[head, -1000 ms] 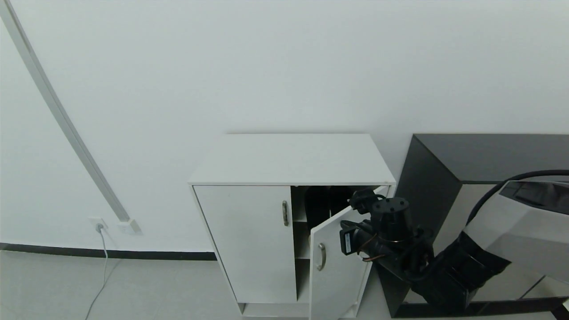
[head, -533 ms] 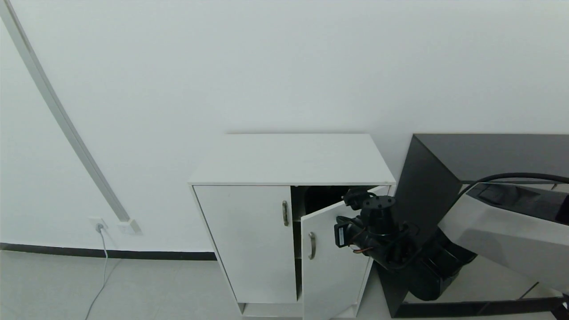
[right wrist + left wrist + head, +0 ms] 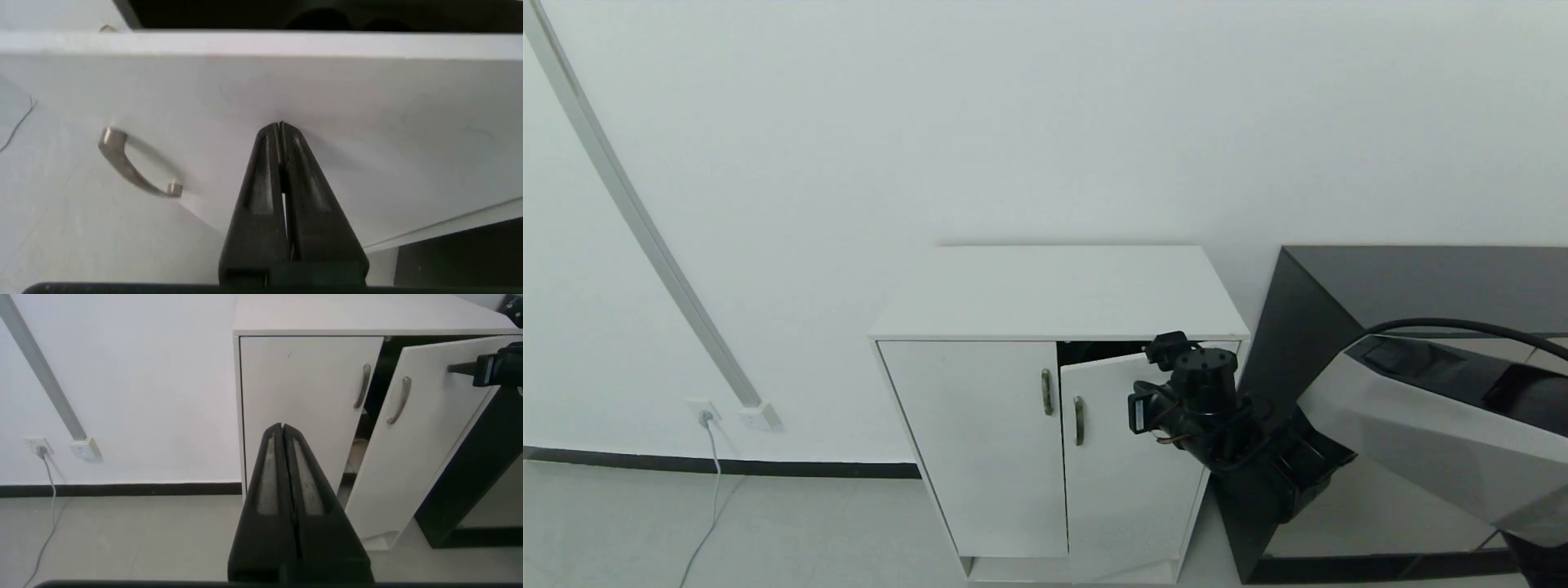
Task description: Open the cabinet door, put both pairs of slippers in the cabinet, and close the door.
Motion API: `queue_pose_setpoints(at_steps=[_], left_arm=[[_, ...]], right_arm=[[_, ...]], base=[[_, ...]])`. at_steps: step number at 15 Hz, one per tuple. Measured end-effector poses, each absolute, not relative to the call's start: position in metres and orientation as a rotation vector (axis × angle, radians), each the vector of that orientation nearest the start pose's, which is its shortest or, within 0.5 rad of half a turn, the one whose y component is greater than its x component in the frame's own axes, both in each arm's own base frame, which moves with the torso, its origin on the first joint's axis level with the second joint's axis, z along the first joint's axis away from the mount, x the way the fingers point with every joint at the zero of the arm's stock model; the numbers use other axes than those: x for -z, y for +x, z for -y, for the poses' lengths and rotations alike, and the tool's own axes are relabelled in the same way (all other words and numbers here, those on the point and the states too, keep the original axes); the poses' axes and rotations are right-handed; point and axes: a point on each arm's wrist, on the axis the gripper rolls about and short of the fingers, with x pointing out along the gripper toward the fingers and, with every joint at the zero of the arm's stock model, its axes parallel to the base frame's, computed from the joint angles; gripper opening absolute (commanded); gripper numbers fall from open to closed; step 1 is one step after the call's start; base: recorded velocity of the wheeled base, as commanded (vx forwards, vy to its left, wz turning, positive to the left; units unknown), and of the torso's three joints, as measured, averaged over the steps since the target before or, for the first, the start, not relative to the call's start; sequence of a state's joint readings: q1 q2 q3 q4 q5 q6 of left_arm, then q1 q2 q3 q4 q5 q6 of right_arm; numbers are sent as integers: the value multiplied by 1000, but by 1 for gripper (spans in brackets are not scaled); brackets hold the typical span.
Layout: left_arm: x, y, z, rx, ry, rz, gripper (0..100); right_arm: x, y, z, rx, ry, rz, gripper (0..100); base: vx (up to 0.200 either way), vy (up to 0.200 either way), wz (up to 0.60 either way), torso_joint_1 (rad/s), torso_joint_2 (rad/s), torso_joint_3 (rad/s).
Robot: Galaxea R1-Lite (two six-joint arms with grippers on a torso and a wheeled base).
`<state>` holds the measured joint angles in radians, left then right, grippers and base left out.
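Note:
The white cabinet (image 3: 1054, 294) stands against the wall with its left door (image 3: 972, 441) shut. Its right door (image 3: 1131, 465) is slightly ajar, and a thin dark gap shows along its top edge. My right gripper (image 3: 1158, 349) is shut, its tips pressed flat on that door's outer face near the upper hinge side. In the right wrist view the shut fingertips (image 3: 280, 129) touch the white panel beside the metal handle (image 3: 139, 167). My left gripper (image 3: 282, 429) hangs shut and empty in front of the cabinet, apart from it. The cabinet's dark inside (image 3: 327, 12) hides its contents.
A tall black cabinet (image 3: 1307, 327) stands right beside the white one. A wall socket with a cable (image 3: 704, 415) and a slanted grey conduit (image 3: 629, 204) are on the left. The grey floor (image 3: 768, 531) in front and to the left is open.
The right door has swung from about half open to nearly shut, with my right gripper moving left and inward against it. The dark shapes inside are now hidden.

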<state>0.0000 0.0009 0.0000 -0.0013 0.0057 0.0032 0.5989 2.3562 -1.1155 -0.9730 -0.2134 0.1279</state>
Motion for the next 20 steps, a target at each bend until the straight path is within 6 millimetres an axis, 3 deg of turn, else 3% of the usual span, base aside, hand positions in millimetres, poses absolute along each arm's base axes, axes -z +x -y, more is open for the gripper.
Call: queue_pose_setpoints(at_steps=[11,20], left_arm=[[-76,-23,0,-6,4,0,0],[-76,-23,0,-6,4,0,0]], right_arm=[[-33,391,-252,-352,25,-262,0],[-31,396,-253,-348,29,-254,0]], base=[[0,0,0,0,0,0],[0,0,0,0,0,0]])
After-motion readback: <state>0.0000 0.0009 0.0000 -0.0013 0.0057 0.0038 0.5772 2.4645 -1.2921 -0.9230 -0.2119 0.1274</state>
